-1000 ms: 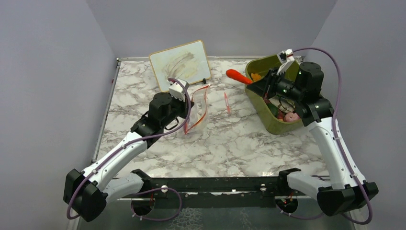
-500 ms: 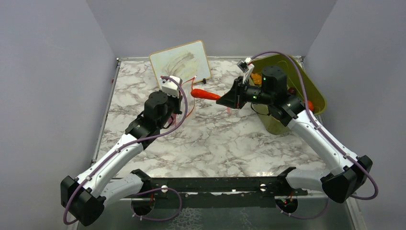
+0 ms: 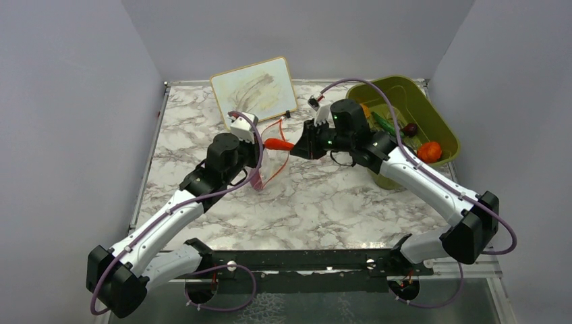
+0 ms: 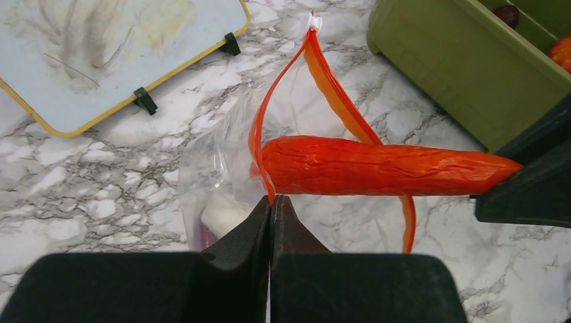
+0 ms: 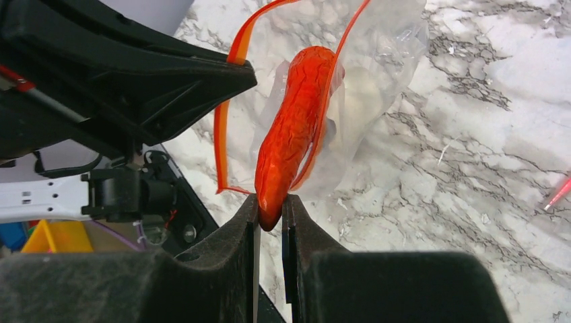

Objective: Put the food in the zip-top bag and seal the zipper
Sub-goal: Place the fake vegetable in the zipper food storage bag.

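The clear zip-top bag (image 4: 215, 155) hangs open with its red-orange zipper (image 4: 333, 81) spread in a loop. My left gripper (image 4: 271, 202) is shut on the near zipper edge. My right gripper (image 5: 271, 205) is shut on the narrow end of an orange-red carrot-like piece of food (image 5: 293, 128), whose other end lies across the bag's mouth (image 4: 384, 166). A pale piece (image 4: 222, 212) and something purple sit inside the bag. From above, the carrot (image 3: 278, 144) bridges the two grippers. More food stays in the bin: an orange ball (image 3: 429, 151) and a dark piece (image 3: 409, 128).
The olive-green bin (image 3: 442, 128) stands at the back right, close behind my right arm. A small whiteboard (image 3: 253, 91) leans at the back, left of centre. A thin pink stick (image 5: 559, 194) lies on the marble to the right of the bag.
My right arm has swung left from the bin, carrying the carrot piece to the bag's mouth. The left gripper has kept its hold on the zipper, shifting slightly.
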Controlling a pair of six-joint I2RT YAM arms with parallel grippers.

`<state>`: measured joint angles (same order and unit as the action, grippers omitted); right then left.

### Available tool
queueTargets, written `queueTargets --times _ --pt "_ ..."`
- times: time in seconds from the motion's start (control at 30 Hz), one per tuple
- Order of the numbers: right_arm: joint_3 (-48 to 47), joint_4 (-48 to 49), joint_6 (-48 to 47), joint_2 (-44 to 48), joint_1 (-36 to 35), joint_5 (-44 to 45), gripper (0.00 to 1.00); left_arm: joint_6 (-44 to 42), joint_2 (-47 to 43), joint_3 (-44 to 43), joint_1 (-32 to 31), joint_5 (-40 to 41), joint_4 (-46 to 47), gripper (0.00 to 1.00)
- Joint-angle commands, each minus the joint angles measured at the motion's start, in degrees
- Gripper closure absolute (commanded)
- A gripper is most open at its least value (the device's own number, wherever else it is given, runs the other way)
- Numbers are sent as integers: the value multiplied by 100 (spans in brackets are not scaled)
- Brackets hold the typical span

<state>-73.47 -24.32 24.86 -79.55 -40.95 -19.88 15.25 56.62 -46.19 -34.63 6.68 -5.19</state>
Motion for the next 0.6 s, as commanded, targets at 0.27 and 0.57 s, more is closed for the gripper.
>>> queueTargets --times 0.27,0.57 --pt "-535 -292 -170 -579 -660 1925 99 731 -179 265 -26 -789 593 100" --pt "-858 -267 -370 -1042 -902 2590 99 1166 -216 458 -26 -931 761 100"
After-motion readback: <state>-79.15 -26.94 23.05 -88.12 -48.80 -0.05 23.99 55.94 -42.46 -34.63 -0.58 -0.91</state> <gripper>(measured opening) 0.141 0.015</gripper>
